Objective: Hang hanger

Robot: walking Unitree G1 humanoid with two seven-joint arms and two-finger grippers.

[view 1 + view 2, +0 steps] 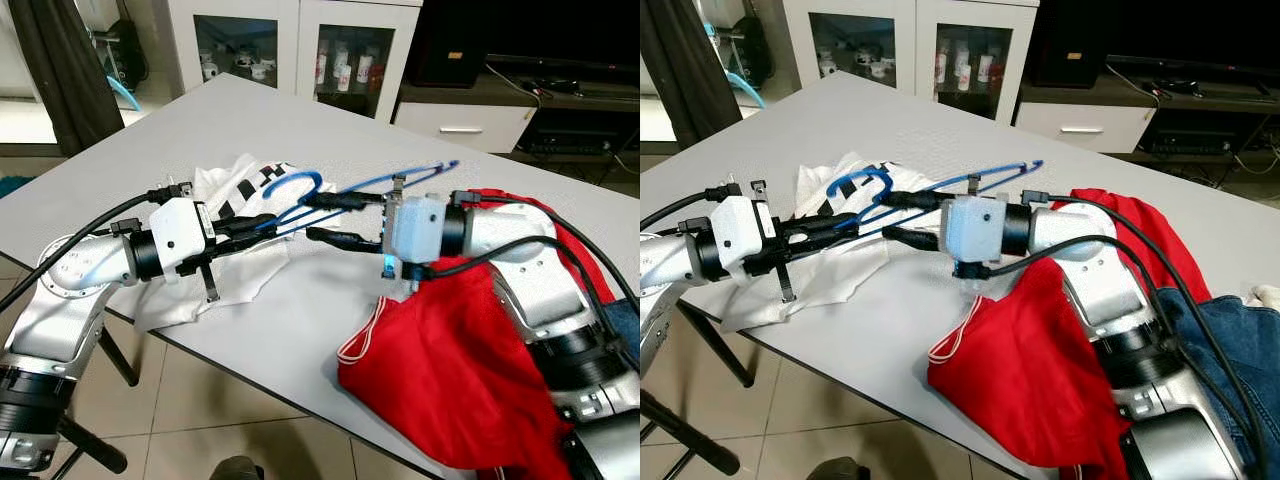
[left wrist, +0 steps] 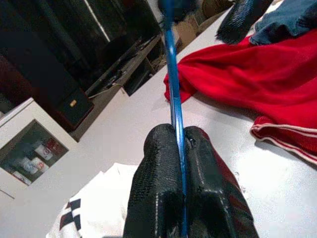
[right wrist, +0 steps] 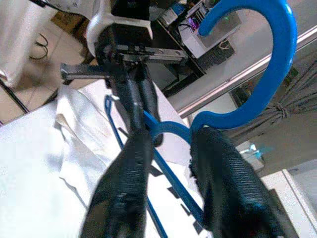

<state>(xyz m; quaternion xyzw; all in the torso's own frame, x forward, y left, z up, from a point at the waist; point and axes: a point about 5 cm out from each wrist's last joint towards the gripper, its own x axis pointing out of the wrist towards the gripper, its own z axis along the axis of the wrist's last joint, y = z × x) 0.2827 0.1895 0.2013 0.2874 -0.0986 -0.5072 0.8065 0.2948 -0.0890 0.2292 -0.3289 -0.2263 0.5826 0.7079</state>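
From my head, I hold the blue hanger [image 1: 330, 195] above the table [image 1: 300, 330], my left gripper [image 1: 262, 224] pinching its bar. My left wrist shows fingers [image 2: 158, 188] pressed together on it. My right wrist shows my right gripper [image 3: 171, 186] spread, hook between its fingers.

— How many things do we count here?
— We count one blue hanger [image 1: 340, 190], two grippers, the left gripper [image 1: 262, 226] and the right gripper [image 1: 325, 218], and three garments: one white shirt [image 1: 225, 190], one red garment [image 1: 450, 350], one pair of jeans [image 1: 1230, 340].
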